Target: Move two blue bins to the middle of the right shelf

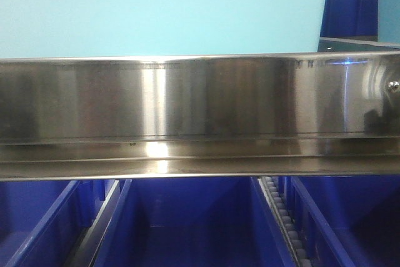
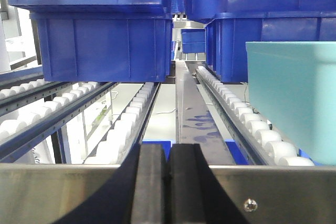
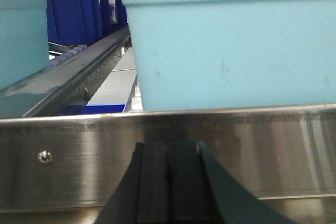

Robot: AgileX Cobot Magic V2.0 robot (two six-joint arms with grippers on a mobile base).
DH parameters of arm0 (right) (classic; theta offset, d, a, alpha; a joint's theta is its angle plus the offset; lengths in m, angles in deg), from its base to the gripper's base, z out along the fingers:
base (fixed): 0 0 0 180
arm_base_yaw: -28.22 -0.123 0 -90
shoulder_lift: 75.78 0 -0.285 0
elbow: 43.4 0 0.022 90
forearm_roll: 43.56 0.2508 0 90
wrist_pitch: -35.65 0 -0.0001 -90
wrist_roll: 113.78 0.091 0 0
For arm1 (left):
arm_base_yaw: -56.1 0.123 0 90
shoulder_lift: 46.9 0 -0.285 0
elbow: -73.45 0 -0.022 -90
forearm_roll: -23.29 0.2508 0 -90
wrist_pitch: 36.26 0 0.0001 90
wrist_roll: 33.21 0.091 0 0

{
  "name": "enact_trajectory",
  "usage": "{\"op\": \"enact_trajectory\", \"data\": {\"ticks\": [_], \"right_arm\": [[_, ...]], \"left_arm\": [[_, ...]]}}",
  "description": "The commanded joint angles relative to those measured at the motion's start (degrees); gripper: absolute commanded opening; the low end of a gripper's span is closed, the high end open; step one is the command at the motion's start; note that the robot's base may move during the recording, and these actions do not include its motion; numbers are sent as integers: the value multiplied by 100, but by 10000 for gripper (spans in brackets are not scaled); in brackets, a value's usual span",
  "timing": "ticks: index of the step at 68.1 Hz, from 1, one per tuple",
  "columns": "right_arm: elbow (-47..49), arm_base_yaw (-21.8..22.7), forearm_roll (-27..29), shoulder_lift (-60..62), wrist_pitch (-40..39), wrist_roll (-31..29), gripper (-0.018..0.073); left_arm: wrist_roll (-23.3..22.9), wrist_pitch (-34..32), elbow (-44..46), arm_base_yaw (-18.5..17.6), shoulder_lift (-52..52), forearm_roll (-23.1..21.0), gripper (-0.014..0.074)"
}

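L gripper (image 2: 169, 153) & R gripper (image 3: 169, 150) seen closed, empty. Light-blue bin (image 3: 231, 45) found just ahead of R; dark-blue bins (image 2: 105, 45) farther ahead of L.

Shelf (image 2: 187, 119) is a roller-track type with a shiny steel front rail (image 1: 200, 98). Blue bins (image 2: 105, 45) sit on its white rollers (image 2: 128, 129) (further back), teal bin (image 2: 294, 98) up front on the right.

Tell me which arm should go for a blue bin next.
Left, probably. The left gripper faces stacked blue bins along the roller lanes, while the right gripper faces a teal bin behind the steel rail. Both grippers are shut and empty.
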Motion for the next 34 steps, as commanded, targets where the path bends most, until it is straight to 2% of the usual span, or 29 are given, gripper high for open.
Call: {"op": "enact_trajectory", "data": {"ticks": [1, 34], "right_arm": [[-3, 29, -22, 20, -134, -29, -162], [-3, 29, -22, 20, -134, -29, -162]], "left_arm": [[-37, -90, 17, 15, 22, -10, -111], [-37, -104, 17, 14, 22, -10, -111]]}}
